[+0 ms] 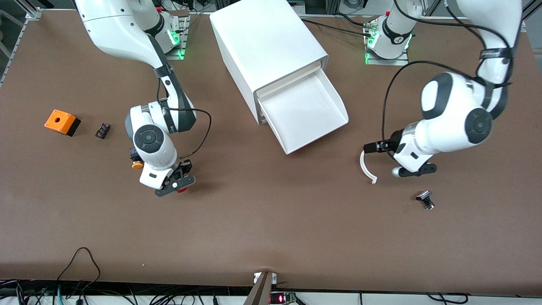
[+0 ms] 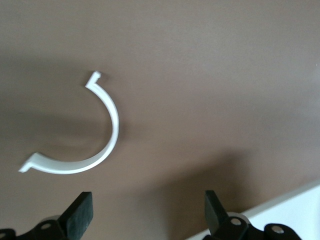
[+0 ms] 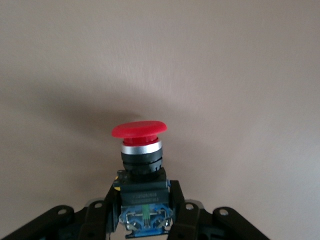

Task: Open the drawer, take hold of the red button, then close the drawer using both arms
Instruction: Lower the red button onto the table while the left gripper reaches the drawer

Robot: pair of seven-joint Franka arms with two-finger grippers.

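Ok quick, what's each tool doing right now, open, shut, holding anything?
Left tool: open, empty, over the table above the white curved piece.
Right tool: shut on the red button, over the table.

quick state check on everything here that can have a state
drawer: pulled open, nothing in it
red button: held in the right pincer
right pincer: shut on the red button
left pincer: open, over the table by a white curved strip
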